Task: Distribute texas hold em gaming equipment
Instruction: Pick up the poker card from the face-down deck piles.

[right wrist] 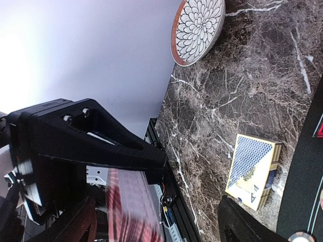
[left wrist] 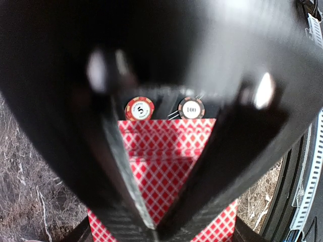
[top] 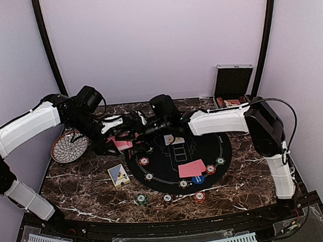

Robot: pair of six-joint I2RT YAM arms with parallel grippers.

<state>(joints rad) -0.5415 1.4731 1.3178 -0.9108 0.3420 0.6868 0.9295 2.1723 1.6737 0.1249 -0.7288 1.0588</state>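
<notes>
- The left gripper [left wrist: 154, 224] has its fingers [left wrist: 121, 171] wide apart, with a stack of red-backed cards [left wrist: 166, 151] held between them. It holds them in the air over the far-left rim of the black mat [top: 213, 145], about mid-tabletop.
- The right gripper [top: 140, 130] stands just beside that stack, fingers spread wide with nothing in them. The right wrist view shows the cards between them.
- Watch for a double draw. If the right fingers close on the stack's edge rather than on one card, several may come away together. The whole stack could also twist out of the grip and spill onto the marble tabletop [top: 83, 187].
- The two grippers are crowded, so a slightly misjudged approach could knock them together and jolt the cards loose.
- A dropped card could land on the chips [top: 197, 179] along the mat's near rim. It could also cover the two overlapping cards lying back-up there and muddle the layout.
- You cannot tell whether the right fingertips touch the cards. The stack is blurred in the right wrist view, and the arms cover it from above.
- The number of cards in the stack, and their faces, are hidden.
- Little can be made out inside the open case [top: 233, 82] at the far right corner.
</notes>
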